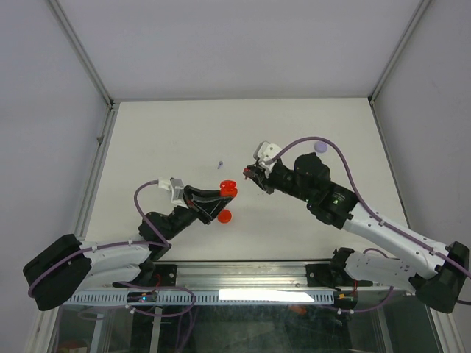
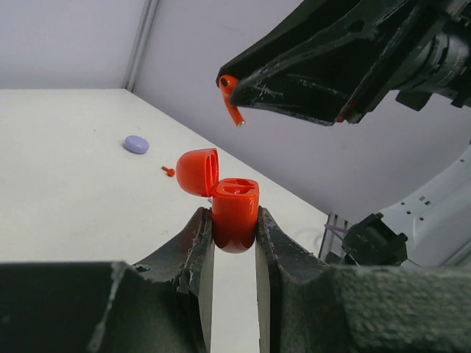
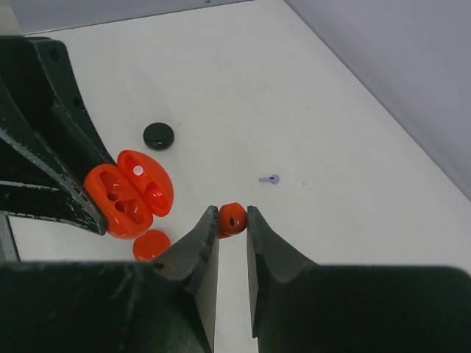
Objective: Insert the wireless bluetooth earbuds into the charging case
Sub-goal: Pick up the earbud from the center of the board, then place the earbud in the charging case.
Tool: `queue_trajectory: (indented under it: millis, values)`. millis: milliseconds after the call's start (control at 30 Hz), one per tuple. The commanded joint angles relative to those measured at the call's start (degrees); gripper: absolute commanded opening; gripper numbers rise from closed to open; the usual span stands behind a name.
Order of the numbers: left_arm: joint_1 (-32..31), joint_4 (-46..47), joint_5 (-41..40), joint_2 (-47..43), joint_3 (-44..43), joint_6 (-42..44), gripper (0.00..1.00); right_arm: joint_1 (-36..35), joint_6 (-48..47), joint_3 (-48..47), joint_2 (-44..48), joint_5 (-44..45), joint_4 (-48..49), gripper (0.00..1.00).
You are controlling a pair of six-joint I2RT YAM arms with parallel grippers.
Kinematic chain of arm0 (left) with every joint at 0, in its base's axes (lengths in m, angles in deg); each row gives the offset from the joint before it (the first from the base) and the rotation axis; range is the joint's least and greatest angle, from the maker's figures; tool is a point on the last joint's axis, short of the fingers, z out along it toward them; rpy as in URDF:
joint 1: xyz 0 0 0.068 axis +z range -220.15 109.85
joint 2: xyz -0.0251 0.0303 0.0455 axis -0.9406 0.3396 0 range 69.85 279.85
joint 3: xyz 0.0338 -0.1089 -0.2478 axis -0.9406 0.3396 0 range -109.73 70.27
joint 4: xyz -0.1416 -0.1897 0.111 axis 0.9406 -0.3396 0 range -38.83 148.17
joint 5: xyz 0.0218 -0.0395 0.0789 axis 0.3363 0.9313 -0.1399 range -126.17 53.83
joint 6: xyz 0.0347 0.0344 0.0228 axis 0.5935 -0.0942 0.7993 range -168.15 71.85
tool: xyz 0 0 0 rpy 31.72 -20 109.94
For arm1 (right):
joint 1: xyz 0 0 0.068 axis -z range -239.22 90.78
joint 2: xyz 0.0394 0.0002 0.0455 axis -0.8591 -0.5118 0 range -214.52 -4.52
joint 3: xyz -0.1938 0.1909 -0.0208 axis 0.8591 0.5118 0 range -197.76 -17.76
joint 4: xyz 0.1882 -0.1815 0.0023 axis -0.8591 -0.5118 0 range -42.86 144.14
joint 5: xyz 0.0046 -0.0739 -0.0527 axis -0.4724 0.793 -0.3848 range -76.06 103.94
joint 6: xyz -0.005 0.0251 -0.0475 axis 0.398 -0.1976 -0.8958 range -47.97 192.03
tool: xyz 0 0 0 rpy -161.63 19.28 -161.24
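The red charging case [image 2: 235, 213] stands upright with its lid [image 2: 197, 171] hinged open, and my left gripper [image 2: 235, 224] is shut on its body. From the top view the case [image 1: 229, 190] is held well above the table. My right gripper [image 3: 232, 218] is shut on a red earbud [image 3: 234, 218], held up and to the right of the case. In the left wrist view that earbud [image 2: 230, 95] hangs stem down above the open case. A pale lavender earbud [image 3: 271, 179] lies on the table beyond, and a small red piece [image 2: 168, 171] lies behind the lid.
A red disc [image 1: 225, 215] lies on the table right beside the case. A black disc [image 3: 158, 135] sits past the case, and a lavender disc [image 1: 319, 146] lies at the far right. White walls with metal rails [image 1: 96, 158] border the table.
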Motion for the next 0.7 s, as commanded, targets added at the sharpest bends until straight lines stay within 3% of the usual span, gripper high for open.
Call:
queue_trajectory:
  millis: [0,433,667]
  values:
    - [0.42,7.73,5.90,0.27,-0.33,2.04,0.00,-1.96,-4.80,2.66,3.70,-4.97,7.58,0.09]
    - [0.44,7.77,14.33,1.66,-3.29,5.68,0.00,-5.23,-12.40,10.57,9.52,-13.11,17.24,0.07]
    - [0.44,9.52,15.77,3.31,-4.00,4.26,0.00,-6.82,-14.90,13.79,10.91,-11.43,21.28,0.06]
